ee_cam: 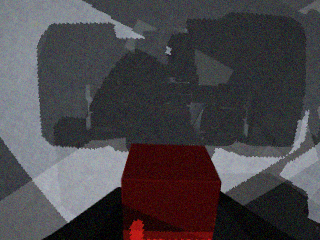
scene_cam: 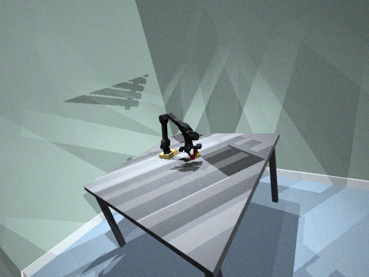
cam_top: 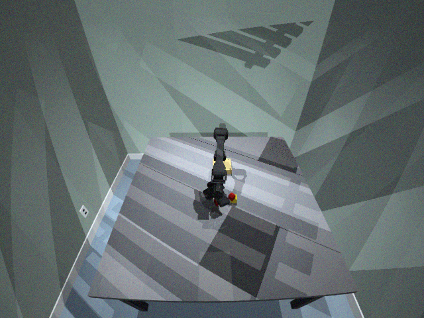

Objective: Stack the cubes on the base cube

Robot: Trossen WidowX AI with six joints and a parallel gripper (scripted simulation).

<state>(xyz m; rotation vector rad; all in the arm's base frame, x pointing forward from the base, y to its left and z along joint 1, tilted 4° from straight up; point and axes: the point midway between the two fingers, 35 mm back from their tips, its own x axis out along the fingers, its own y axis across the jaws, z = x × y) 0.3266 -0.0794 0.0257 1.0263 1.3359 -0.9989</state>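
Note:
A yellow base cube (cam_top: 234,199) (scene_cam: 198,154) stands on the table. One red cube (cam_top: 232,196) (scene_cam: 196,151) rests on top of it, capping part of its top; which corner is too small to tell. My gripper (scene_cam: 192,155) (ee_cam: 167,198) is shut on a second red cube (cam_top: 215,202) (scene_cam: 192,157) (ee_cam: 170,200). In the wrist view this cube sits between the dark fingers. It appears to be held a little above the table, beside the base cube and left of it in the top view. In that view the arm partly hides the held cube.
The arm's yellow mounting block (cam_top: 228,165) (scene_cam: 167,154) stands on the table (cam_top: 164,260) (scene_cam: 166,211) behind the cubes. Dark shadows of the arm and other shadow bands cross the table top. The base cube and its red cube are close beside the gripper.

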